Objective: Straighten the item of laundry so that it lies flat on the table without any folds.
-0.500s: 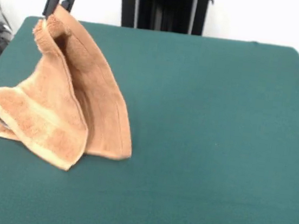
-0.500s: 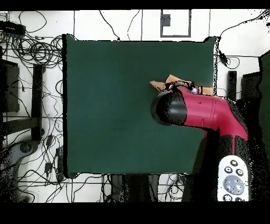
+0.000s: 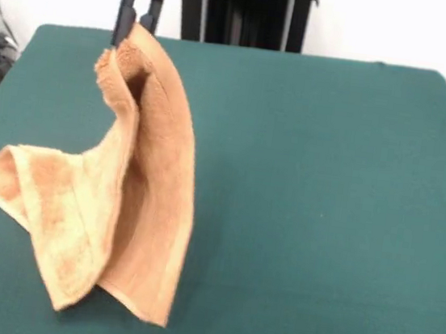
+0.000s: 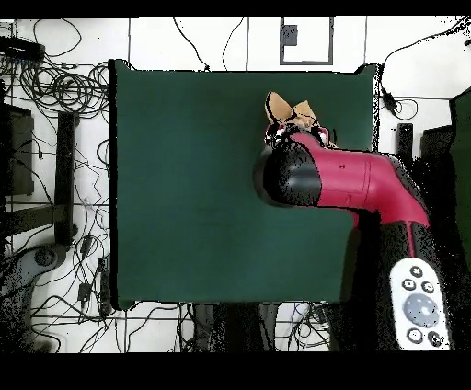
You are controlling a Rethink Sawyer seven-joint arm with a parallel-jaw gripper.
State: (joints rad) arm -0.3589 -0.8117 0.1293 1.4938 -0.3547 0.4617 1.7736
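The item of laundry (image 3: 134, 197), a tan-orange terry towel, hangs folded lengthwise from my gripper (image 3: 134, 30), which is shut on its top edge. Its lower end droops toward the dark green table (image 3: 323, 212) at the front left, and one corner sticks out to the left. From overhead only a small bunch of the towel (image 4: 290, 115) shows past the red and black arm (image 4: 340, 184), which hides the gripper and the rest of the cloth.
The table's left edge (image 3: 7, 67) is near the hanging towel. Cables (image 4: 55, 92) lie on the floor around the table. The black pedestal (image 3: 246, 11) stands behind the far edge.
My gripper has moved the towel right in the front view. The cloth hangs longer and straighter.
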